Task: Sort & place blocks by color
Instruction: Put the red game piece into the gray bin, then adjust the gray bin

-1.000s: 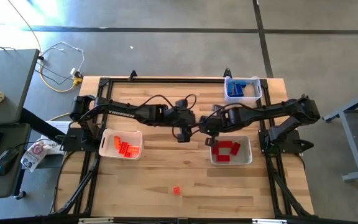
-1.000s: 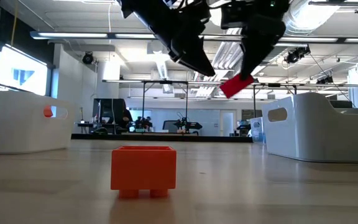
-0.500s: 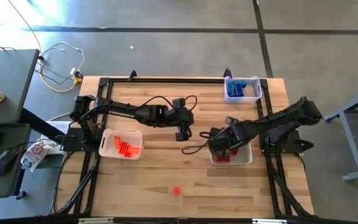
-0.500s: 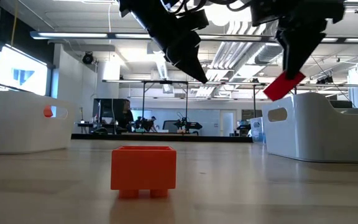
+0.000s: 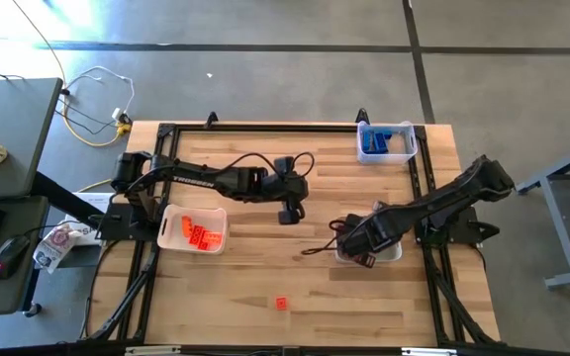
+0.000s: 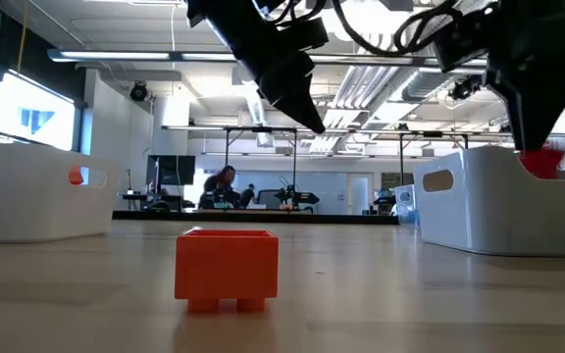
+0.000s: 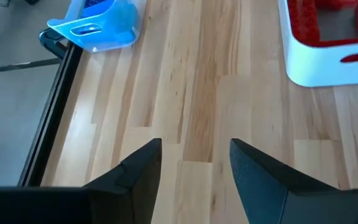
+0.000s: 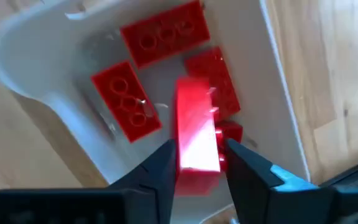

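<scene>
right pincer (image 8: pixel 199 165) releases a red block (image 8: pixel 197 134) over the red tray (image 5: pixel 392 253), drop under way. left pincer (image 7: pixel 194 162) is spread, idle mid-surface. orange tray (image 5: pixel 171 220) and blue tray (image 5: pixel 410 139) are filled; one orange block (image 5: pixel 281 303) remains, near edge.

Left gripper (image 7: pixel 194 171) fingers (image 7: pixel 135 177) spread above table (image 7: pixel 197 93), blue tray (image 7: pixel 98 25), white tray (image 7: pixel 328 59) of red blocks (image 7: pixel 319 25)

Right gripper (image 8: pixel 199 163), opening to release red block (image 8: pixel 196 132), has travelled from table centre toward 4 o'clock, now over white tray (image 5: pixel 392 253).
</scene>
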Robot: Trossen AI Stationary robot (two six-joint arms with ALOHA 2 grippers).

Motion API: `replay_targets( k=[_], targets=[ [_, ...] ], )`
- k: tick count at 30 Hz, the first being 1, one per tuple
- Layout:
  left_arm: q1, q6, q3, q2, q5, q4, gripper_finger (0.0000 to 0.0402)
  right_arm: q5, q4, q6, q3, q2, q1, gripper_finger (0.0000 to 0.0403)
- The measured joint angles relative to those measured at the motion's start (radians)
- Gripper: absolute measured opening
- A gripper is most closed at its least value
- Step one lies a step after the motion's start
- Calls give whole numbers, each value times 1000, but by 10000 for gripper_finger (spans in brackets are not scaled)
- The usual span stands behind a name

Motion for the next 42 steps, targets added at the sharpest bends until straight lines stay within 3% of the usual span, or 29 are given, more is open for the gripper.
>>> replay_targets(
  k=[15,23,29,42],
  targets=[
    [-17,-9,0,-85,10,-163,172,56,42,11,25,1,-1,193],
    [-23,-38,-2,-208,27,-300,172,175,284,-272,61,0,-18,194],
    [-22,-62,-1,-309,3,-361,172,122,465,-464,61,0,-80,195],
    [-21,-97,0,-479,-19,-413,172,-44,518,-609,61,139,-166,195]
  ],
)
